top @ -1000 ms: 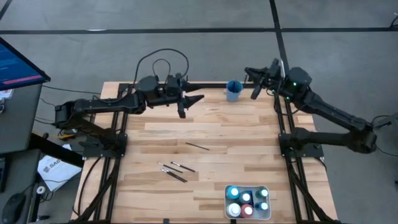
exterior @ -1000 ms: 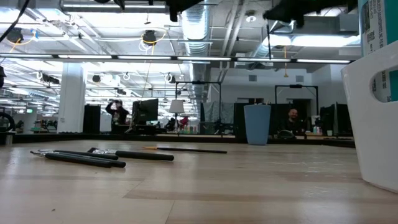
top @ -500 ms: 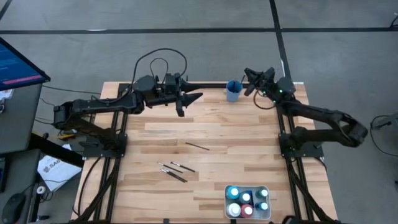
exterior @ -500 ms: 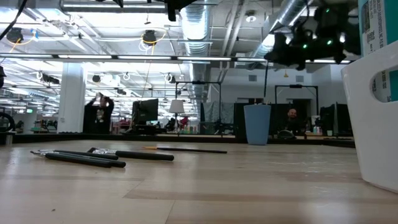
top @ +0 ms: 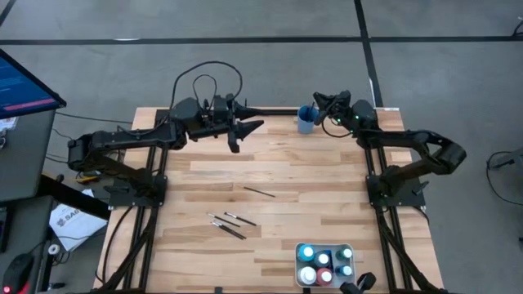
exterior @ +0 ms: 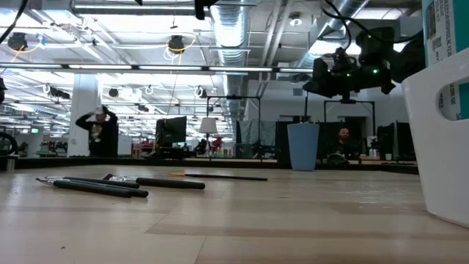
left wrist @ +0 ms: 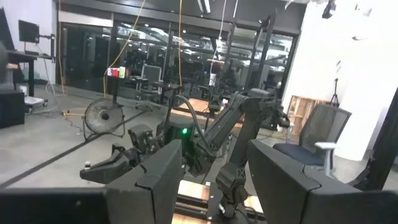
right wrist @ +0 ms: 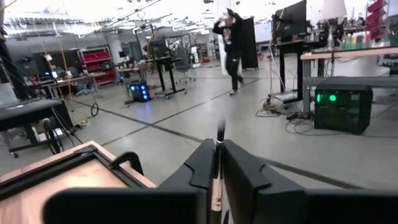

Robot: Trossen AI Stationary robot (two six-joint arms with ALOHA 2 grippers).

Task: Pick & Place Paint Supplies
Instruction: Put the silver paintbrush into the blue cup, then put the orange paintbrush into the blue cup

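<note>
The right gripper's (top: 319, 101) fingers (right wrist: 242, 180) pinch a thin paintbrush (right wrist: 219, 163) just beside the blue cup (top: 307, 119) (far desk (top: 310, 175) edge), while the left gripper (top: 255, 126) hovers spread and empty, other paintbrushes (top: 231, 224) lying mid-desk.

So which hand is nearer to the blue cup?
The right hand: it is just beside the blue cup, above its rim. The left hand is farther off, over the table's far edge, left of the cup.
</note>
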